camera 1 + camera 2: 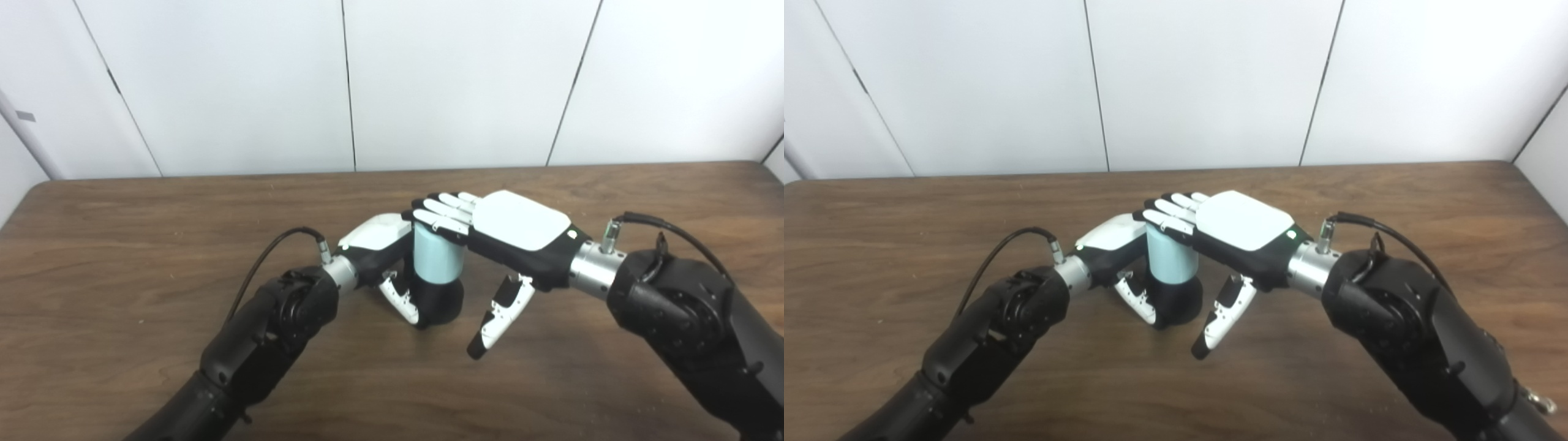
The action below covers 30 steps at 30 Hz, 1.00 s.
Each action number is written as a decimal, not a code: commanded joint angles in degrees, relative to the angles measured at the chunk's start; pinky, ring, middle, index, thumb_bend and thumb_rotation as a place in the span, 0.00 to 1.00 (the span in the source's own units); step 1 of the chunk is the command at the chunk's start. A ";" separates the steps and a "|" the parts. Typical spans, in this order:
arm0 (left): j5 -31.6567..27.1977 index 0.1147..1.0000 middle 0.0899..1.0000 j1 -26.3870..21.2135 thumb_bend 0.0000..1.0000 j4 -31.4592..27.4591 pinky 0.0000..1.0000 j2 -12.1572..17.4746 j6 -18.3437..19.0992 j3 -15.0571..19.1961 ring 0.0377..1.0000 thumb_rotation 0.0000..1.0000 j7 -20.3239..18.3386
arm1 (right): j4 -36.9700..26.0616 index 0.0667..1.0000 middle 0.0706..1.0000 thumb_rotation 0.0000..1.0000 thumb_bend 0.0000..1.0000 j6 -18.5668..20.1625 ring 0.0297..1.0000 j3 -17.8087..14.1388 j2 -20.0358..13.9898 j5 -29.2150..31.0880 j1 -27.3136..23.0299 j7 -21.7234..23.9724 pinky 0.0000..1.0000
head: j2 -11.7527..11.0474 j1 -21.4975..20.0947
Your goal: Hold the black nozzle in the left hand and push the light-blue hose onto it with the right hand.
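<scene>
The two dark forearms rise from the near edge of the worktop [122,257] and lean toward each other at its middle. The left robot hand [383,257] is wrapped around the black nozzle [441,300], its thumb curled across the nozzle's front, holding it upright with its base on the wood. The light-blue hose [436,257] stands upright on top of the nozzle, its lower end meeting the black body. The right robot hand [502,236] lies palm down over the hose, with its fingers [438,215] laid flat across the top end and its thumb hanging free, apart from hose and nozzle; it presses on the hose without closing around it. White wall panels stand beyond the far edge.
</scene>
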 commanded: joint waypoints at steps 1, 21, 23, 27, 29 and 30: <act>1.62 0.41 0.44 1.38 0.53 1.46 1.00 0.42 1.11 -1.49 0.59 0.00 -2.52 | 1.38 1.00 1.00 0.45 0.95 -2.09 1.00 3.22 -0.68 1.58 1.28 5.24 1.00 | 0.07 0.05; 1.37 0.42 0.43 1.06 0.53 2.21 1.00 0.66 0.66 -1.36 0.59 0.00 -2.66 | -0.56 0.95 0.95 0.42 0.79 6.88 0.85 -18.47 11.96 13.39 -1.06 -10.51 0.70 | -0.48 -0.27; 1.36 0.42 0.43 1.04 0.53 2.13 1.00 0.72 0.65 -1.36 0.59 0.00 -2.75 | -0.02 0.93 0.93 0.47 0.79 8.55 0.82 -20.47 11.99 15.78 -2.32 -10.26 0.65 | -0.49 -0.19; 1.34 0.42 0.43 1.09 0.53 2.00 1.00 0.78 0.64 -1.33 0.58 0.00 -2.78 | 0.79 0.93 0.93 0.59 0.86 11.61 0.82 -22.43 10.90 19.72 -4.01 -9.22 0.66 | -0.41 -0.15; 1.35 0.42 0.43 1.14 0.53 1.92 1.00 0.78 0.71 -1.33 0.58 0.00 -2.81 | 0.79 0.94 0.94 0.64 0.89 13.47 0.84 -23.12 10.53 21.47 -4.50 -9.16 0.69 | -0.37 -0.15; 1.36 0.42 0.43 1.19 0.53 1.93 1.00 0.77 0.74 -1.34 0.58 0.00 -2.82 | 0.72 0.95 0.95 0.66 0.90 14.47 0.85 -23.60 10.46 22.30 -4.57 -9.39 0.70 | -0.37 -0.15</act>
